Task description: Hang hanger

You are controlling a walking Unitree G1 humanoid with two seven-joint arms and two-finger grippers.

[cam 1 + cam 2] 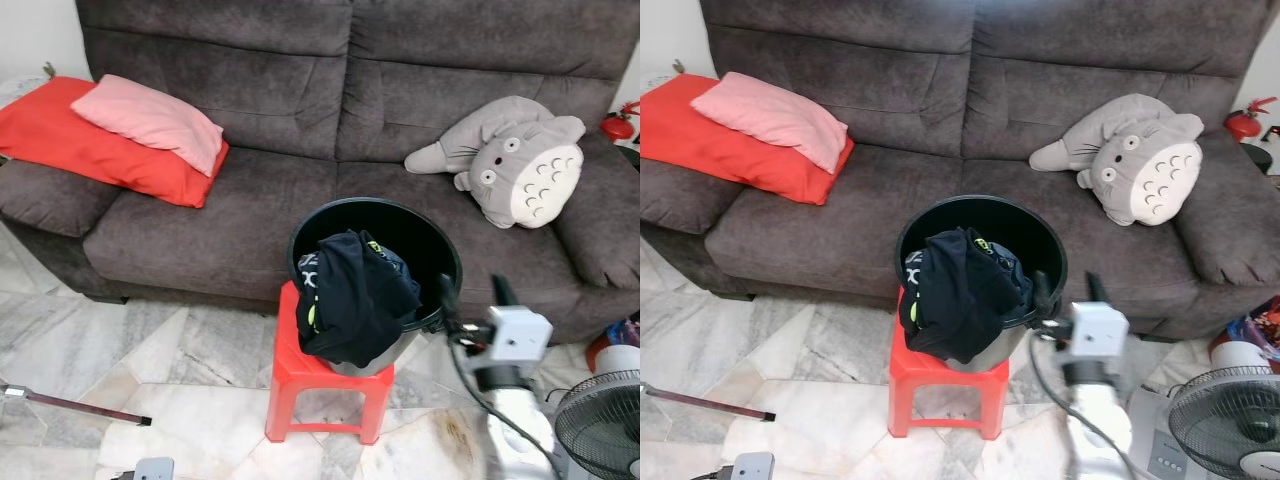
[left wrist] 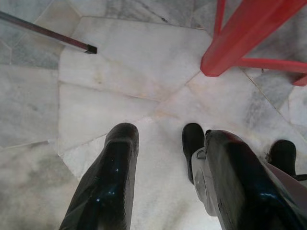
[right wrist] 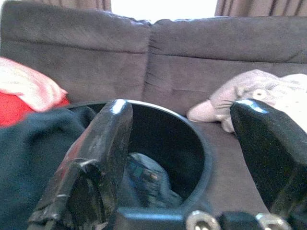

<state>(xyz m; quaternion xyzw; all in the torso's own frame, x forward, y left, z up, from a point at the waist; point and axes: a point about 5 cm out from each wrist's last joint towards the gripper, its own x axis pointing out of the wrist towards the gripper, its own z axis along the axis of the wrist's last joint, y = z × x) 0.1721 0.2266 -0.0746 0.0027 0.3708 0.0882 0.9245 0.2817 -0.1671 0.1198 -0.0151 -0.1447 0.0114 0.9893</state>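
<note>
A black bucket point(image 1: 400, 212) stands on a red plastic stool point(image 1: 300, 375) in front of a dark sofa. Dark clothes point(image 1: 355, 295) with neon-yellow trim spill over its near left rim, and more cloth lies inside point(image 3: 144, 175). My right gripper point(image 1: 473, 300) is open at the bucket's right rim, at rim height, with nothing between its fingers point(image 3: 108, 143). My left gripper point(image 2: 170, 143) hangs low over the marble floor, open and empty, left of the stool's leg point(image 2: 249, 33). I cannot make out a hanger.
The grey sofa point(image 1: 250, 200) carries a red cushion point(image 1: 80, 135), a pink pillow point(image 1: 150, 120) and a grey plush toy point(image 1: 515, 160). A standing fan point(image 1: 600, 420) is at the near right. A thin dark rod point(image 1: 75, 405) lies on the floor at the left.
</note>
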